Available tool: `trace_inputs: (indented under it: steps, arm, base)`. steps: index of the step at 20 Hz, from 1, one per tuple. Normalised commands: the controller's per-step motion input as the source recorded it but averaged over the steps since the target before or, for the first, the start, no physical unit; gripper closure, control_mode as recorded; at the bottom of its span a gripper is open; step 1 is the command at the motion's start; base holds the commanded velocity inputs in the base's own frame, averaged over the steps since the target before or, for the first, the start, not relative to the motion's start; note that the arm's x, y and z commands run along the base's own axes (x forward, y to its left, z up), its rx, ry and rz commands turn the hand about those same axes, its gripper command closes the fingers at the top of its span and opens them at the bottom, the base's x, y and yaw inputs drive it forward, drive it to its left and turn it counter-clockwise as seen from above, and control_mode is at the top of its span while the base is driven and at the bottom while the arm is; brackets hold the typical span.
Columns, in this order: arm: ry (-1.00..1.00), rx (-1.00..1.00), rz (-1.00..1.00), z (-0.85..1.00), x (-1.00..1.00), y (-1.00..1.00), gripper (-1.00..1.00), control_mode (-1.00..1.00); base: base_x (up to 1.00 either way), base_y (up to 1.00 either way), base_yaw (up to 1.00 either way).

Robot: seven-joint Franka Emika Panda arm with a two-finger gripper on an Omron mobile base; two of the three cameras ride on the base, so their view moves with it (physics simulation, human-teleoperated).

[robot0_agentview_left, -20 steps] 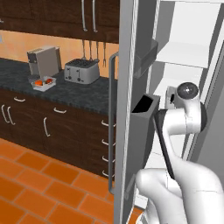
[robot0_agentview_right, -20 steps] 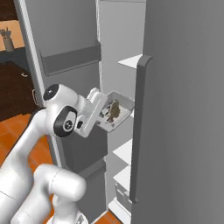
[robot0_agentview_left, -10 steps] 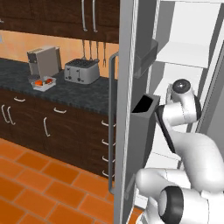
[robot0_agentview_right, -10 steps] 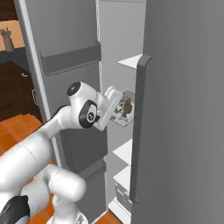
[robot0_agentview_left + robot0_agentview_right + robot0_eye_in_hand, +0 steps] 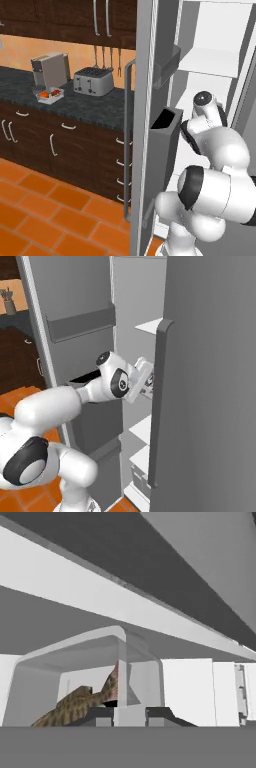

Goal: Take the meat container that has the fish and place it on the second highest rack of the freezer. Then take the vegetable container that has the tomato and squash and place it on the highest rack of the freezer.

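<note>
My gripper (image 5: 130, 716) is shut on the near rim of the clear meat container (image 5: 90, 657), and the brown fish (image 5: 75, 704) lies inside it. In the right base view the gripper (image 5: 144, 381) reaches into the open freezer (image 5: 135, 301), partly behind the right door's bar handle (image 5: 158, 406). It hangs below the highest rack (image 5: 152, 326) and above the second highest rack (image 5: 144, 428). A white shelf edge (image 5: 125, 602) runs across above the container. The vegetable container (image 5: 48, 95) with the red tomato and orange squash stands on the dark counter (image 5: 75, 105) to the left.
The freezer's left door (image 5: 147, 150) stands open beside my arm, with a dark bin (image 5: 162, 122) on its inner side. A toaster (image 5: 93, 81) and a coffee machine (image 5: 50, 70) stand on the counter. Lower shelves (image 5: 140, 458) hold a box.
The arm has stretched forward and carried the meat container deeper into the freezer, past the right door's handle. The grip has stayed the same.
</note>
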Motion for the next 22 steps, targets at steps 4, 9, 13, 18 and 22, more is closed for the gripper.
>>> trace_inputs:
  steps: [4, 9, 13, 18, 22]
  arm:
    - [0.0, 0.0, 0.0, -0.2, 0.61, -0.18, 1.0, -1.0]
    - [-0.01, 0.0, 0.0, -0.04, 0.61, -0.26, 1.0, -1.0]
    - [0.0, 0.0, 0.0, -0.12, 0.64, -0.23, 1.0, -1.0]
    - [0.0, 0.0, 0.0, -0.39, 0.53, -0.19, 1.0, -1.0]
    - [0.0, 0.0, 0.0, -0.38, 0.45, -0.23, 1.0, -1.0]
  base:
    - [0.0, 0.0, 0.0]
    - [0.0, 0.0, 0.0]
    - [0.0, 0.0, 0.0]
    - [0.0, 0.0, 0.0]
    - [0.0, 0.0, 0.0]
